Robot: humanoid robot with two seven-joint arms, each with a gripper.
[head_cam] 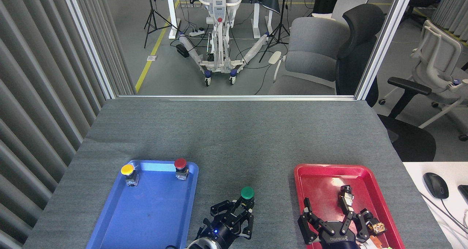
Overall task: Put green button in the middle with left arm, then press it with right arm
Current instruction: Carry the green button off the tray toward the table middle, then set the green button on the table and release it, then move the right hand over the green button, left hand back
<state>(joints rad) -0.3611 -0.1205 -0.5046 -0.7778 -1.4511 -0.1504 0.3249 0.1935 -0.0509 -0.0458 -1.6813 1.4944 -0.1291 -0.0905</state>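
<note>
— Where is the green button (247,192)?
— Between the blue tray (146,208) and the red tray (321,183), over the grey cloth (234,139), pinched by its body in the left gripper (241,209).
— And the right gripper (329,219)?
— Above the red tray, fingers spread wide, holding nothing.
</note>
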